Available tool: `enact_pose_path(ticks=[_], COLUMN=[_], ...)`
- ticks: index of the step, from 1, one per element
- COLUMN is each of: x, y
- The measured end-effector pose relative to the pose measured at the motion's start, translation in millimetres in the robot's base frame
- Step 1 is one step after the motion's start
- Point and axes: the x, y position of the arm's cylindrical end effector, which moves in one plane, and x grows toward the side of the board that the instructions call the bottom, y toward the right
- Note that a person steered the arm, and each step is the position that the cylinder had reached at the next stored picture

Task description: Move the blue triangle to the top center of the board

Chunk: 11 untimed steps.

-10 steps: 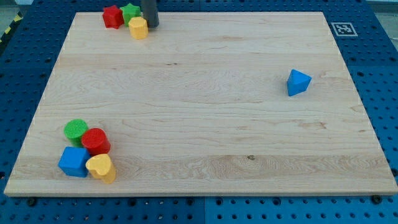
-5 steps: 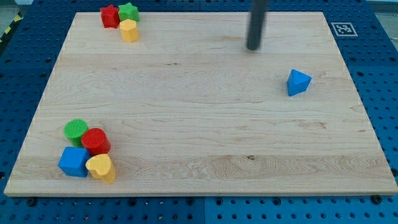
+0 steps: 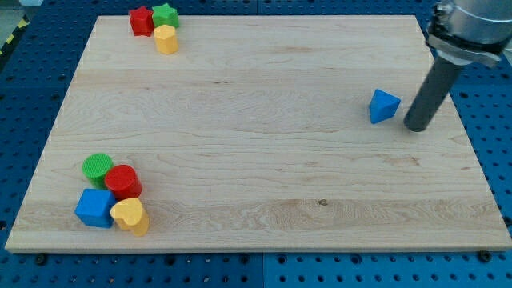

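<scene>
The light on my board (image 3: 256, 160) is bright, even and diffuse, seemingly from overhead. The pale wood shows no glare, and its grain reads clearly across the whole surface. Shadows are soft and short: a faint one hugs the blue triangle (image 3: 383, 106), and my tip (image 3: 417, 127), just to that triangle's right in the view, casts almost none. Focus is sharp to the board's corners, with no motion blur.

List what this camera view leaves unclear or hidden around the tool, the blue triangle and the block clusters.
- Contact: my tip sits just to the view's right of the blue triangle; touching or a slight gap, cannot tell.
- Arm: cut off by the view's top edge.
- Blue block: its right part is hidden by the yellow block.
- Red block at the top left: exact shape too small to tell.
</scene>
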Motion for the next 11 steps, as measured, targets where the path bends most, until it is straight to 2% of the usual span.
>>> enact_pose_path(ticks=[4,6,10,11], x=[-77,-129,-208,-209], y=[-94,-150,-157,-157])
